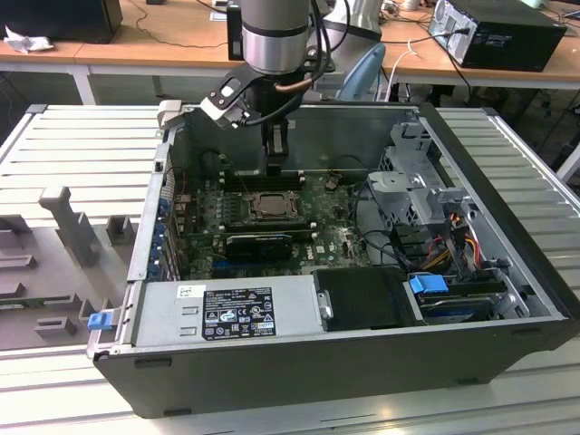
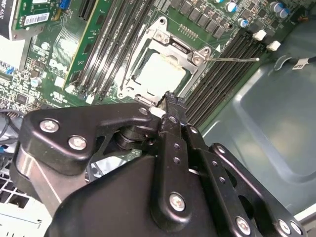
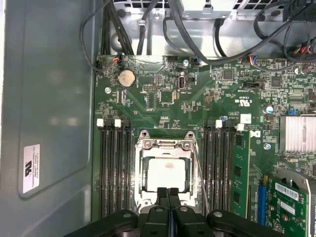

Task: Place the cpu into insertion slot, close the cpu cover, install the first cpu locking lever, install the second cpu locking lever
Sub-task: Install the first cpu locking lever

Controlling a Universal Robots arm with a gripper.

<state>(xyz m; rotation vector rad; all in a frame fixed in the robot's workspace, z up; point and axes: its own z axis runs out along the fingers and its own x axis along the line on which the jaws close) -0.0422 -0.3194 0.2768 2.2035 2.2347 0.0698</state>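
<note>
Lever work seems the step in hand: the cpu (image 3: 167, 174), a pale silver-beige square, sits in the insertion slot (image 3: 140, 193) on the green board (image 3: 163, 111). The cpu cover (image 3: 166, 145) looks to be down around it, and a thin wire locking lever (image 3: 199, 170) stands free alongside. The gripper (image 3: 168, 193) hovers just over the socket's edge, jaws together and empty; catching that slim wire, I'd judge, calls for a fine, well-aimed push.
</note>
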